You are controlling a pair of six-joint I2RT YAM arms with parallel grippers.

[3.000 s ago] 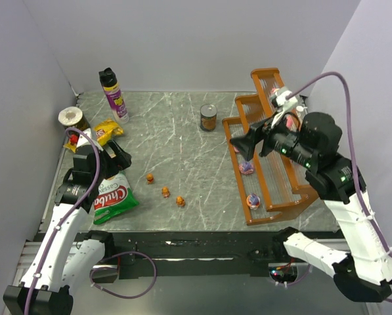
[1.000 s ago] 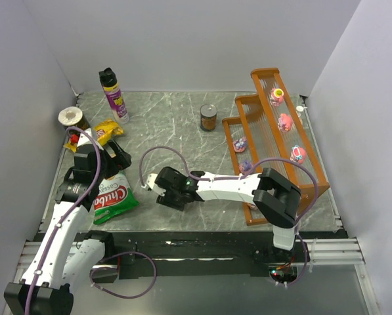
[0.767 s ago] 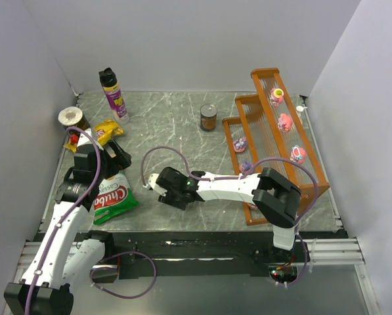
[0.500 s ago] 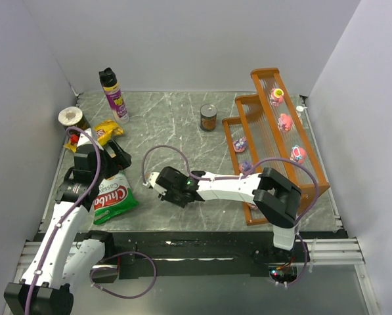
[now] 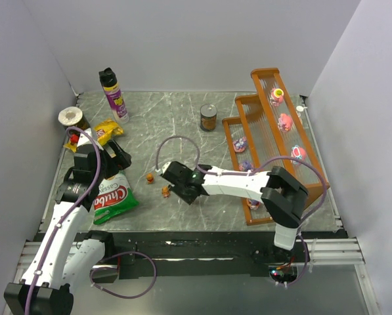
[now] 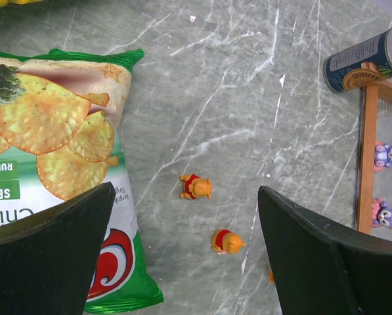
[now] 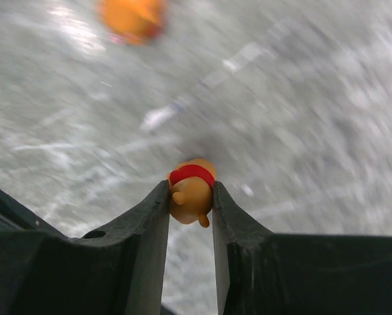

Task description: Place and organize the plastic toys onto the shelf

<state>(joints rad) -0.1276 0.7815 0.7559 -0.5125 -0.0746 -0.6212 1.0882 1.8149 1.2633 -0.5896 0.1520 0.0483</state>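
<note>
Over grey veined tabletop (image 5: 176, 131), right claw (image 7: 189, 188) pinches toy (image 7: 192, 195).

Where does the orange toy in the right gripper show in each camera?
Right wrist: orange toy at centre, pinched in the right gripper.
Top external: hidden under that gripper, right of two loose orange toys.
Left wrist: not clearly visible; only the two loose ones show.
Shared landmark: the loose orange toys, one blurred atop the right wrist view.

table (image 5: 182, 131): grey veined stone-look, smooth | chip bag (image 6: 58, 164): glossy film | orange toy (image 7: 192, 193): smooth plastic | right jaws: matt black
</note>
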